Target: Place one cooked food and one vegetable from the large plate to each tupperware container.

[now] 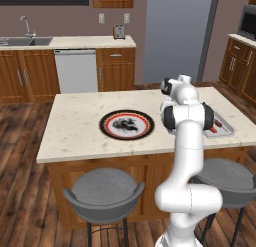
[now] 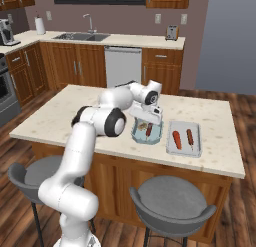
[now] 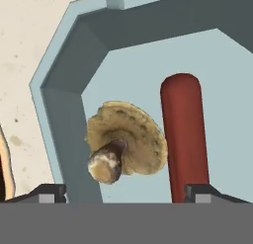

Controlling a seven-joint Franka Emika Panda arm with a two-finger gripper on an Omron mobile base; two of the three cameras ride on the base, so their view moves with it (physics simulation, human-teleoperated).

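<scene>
The large plate (image 1: 126, 124) lies bare on the island top, left of my arm. Two tupperware containers stand to its right. The nearer one (image 2: 156, 136) holds a tan mushroom (image 3: 126, 139) and a red sausage (image 3: 184, 134) side by side. My gripper (image 3: 126, 194) hangs open just above this tub (image 3: 59, 104), fingertips (image 3: 49, 193) spread wider than the mushroom and touching nothing. In the right base view the gripper (image 2: 146, 122) points down into that tub. The second container (image 2: 184, 137) holds an orange carrot (image 2: 176, 139) and a thin sausage on a stick (image 2: 190, 137).
Two grey stools (image 1: 103, 188) (image 2: 171, 198) stand against the island's near side. My own arm hides the nearer tub in the left base view, and the other one (image 1: 226, 129) shows past its elbow. The back counter carries a sink (image 2: 82, 36) and a toaster (image 1: 119, 31).
</scene>
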